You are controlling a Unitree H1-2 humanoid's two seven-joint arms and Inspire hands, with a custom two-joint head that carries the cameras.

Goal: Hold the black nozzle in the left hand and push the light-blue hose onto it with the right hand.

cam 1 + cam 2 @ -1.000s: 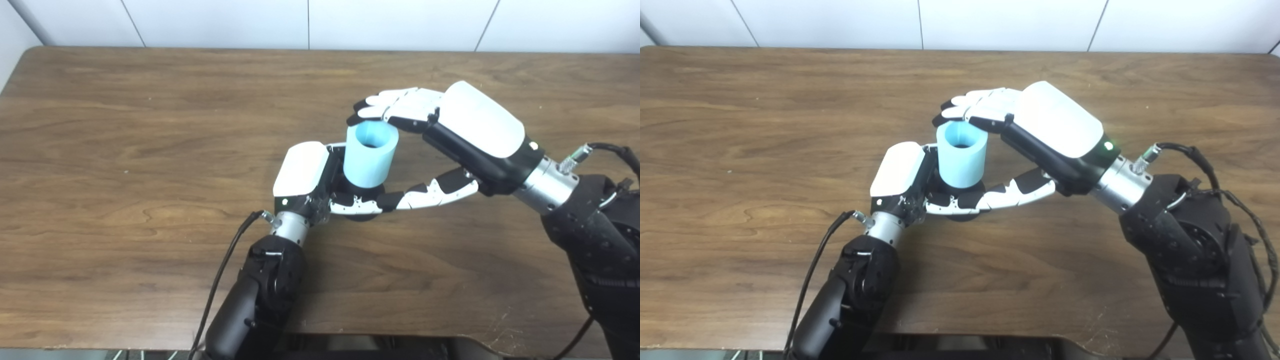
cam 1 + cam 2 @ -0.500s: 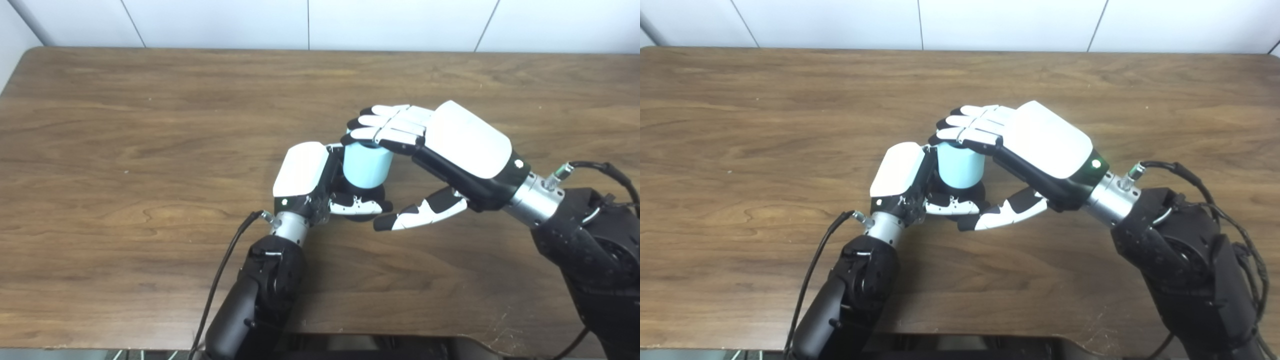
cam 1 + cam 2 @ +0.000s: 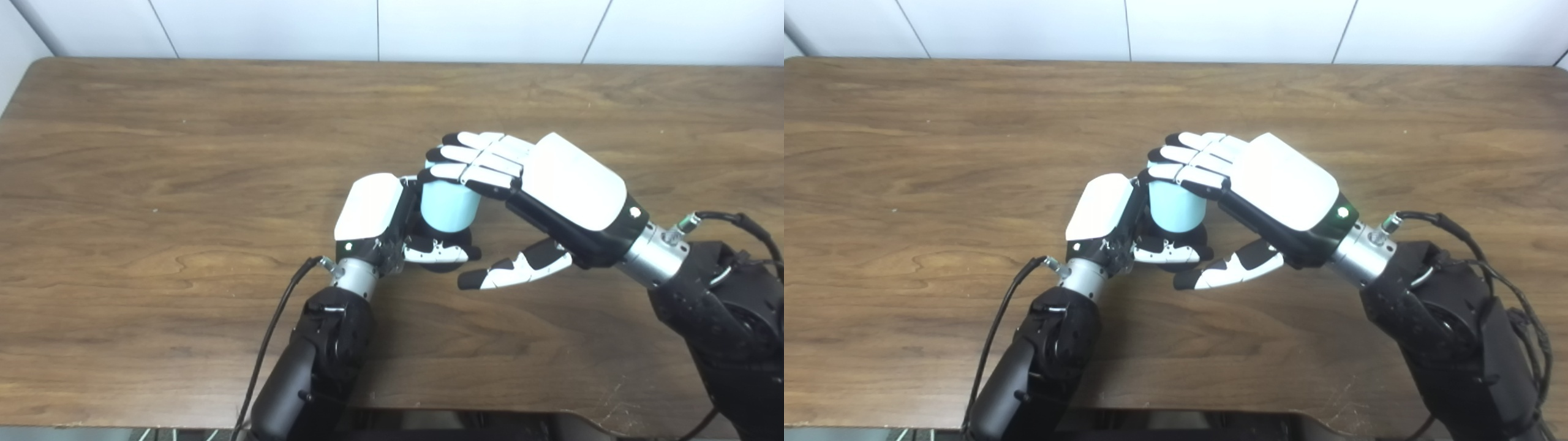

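My left hand point(image 3: 372, 211) is shut on the black nozzle point(image 3: 462, 237), which stands upright near the middle of the table; only its dark base shows under the hose. The light-blue hose point(image 3: 449, 207) is a short upright tube seated on the nozzle. My right hand point(image 3: 566, 184) is open. Its fingers point(image 3: 478, 160) lie flat over the top of the hose and hide the opening. Its thumb point(image 3: 514, 272) hangs free to the right of the nozzle, apart from it. The same shows in the right eye view: hose point(image 3: 1176, 209), left hand point(image 3: 1099, 211), right hand point(image 3: 1283, 184).
The wooden table point(image 3: 153, 153) spreads wide to the left and behind the hands. A white panelled wall point(image 3: 367, 27) runs along the far edge. A black cable point(image 3: 275, 331) hangs from my left wrist toward the near table edge.
My right hand came down from behind the hose onto its top, and its thumb drew away from under the nozzle. The hose sits lower on the nozzle. My left hand stayed put.
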